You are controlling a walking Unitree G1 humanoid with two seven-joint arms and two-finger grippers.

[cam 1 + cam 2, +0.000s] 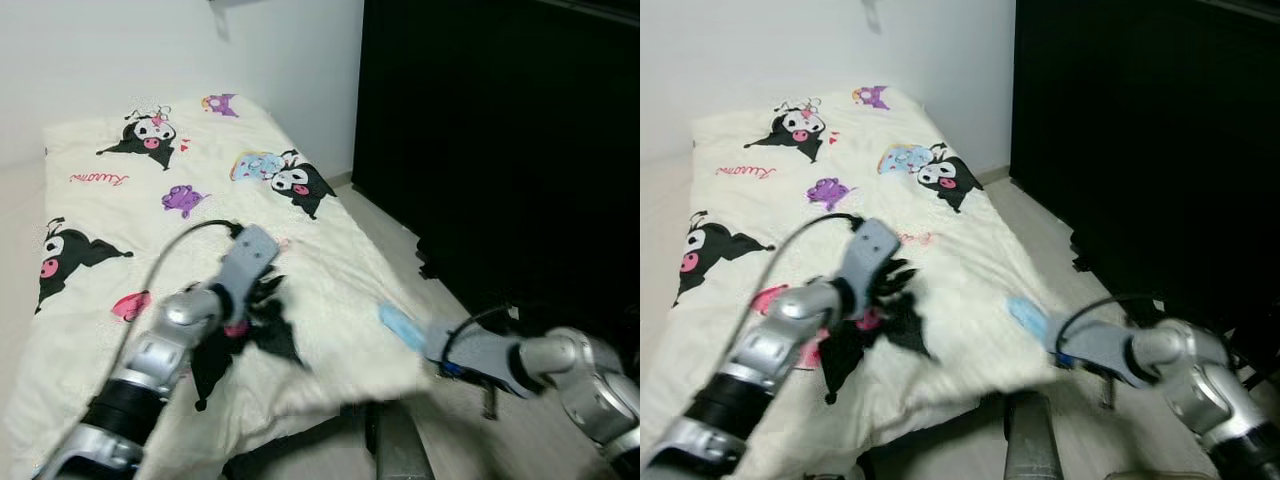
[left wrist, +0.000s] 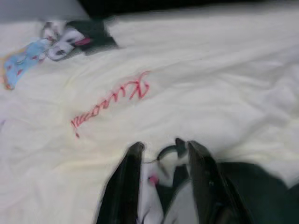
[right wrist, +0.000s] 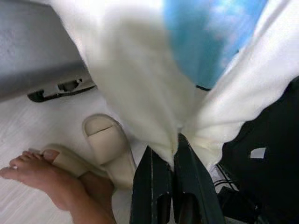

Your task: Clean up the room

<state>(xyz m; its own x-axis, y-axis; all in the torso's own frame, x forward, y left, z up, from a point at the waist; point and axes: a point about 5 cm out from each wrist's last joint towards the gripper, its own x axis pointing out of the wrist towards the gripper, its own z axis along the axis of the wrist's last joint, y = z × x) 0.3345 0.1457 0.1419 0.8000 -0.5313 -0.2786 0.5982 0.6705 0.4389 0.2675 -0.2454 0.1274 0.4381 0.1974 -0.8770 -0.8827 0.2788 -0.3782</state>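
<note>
We see the blanket edge pinched in our right end effector; our left end effector is open and empty above it.

blanket: soft matt cream cloth, printed cartoon figures, lightly wrinkled
left gripper: smooth black fingers, slight sheen, looks plastic
right gripper: glossy black fingers, cream cloth pinched between
arms: silver casing, satin finish
slipper: beige, smooth, matt, rubbery look
floor: pale, smooth, faint grain
</note>
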